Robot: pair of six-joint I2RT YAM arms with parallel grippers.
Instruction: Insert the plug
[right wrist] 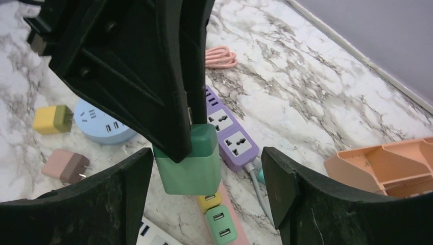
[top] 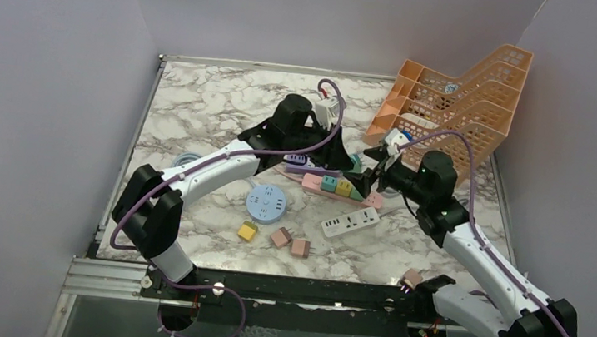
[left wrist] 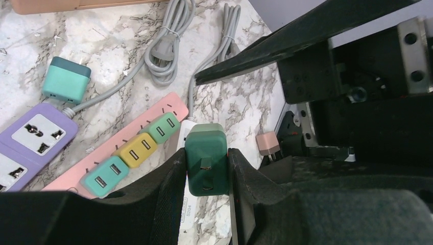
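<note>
Only one marking can be read. It is a short line of small dark print on the white power strip (left wrist: pixel 186 214), low in the middle of the left wrist view. It runs sideways and looks like "S204", though the characters are too small to be sure.

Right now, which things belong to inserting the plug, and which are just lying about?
In the job: green plug; left gripper, shut on it; right gripper, open around it; pink strip, the likely target.

Lying about: purple strip, white strip, blue socket, yellow cube, pink cubes, orange rack, teal plug.
</note>
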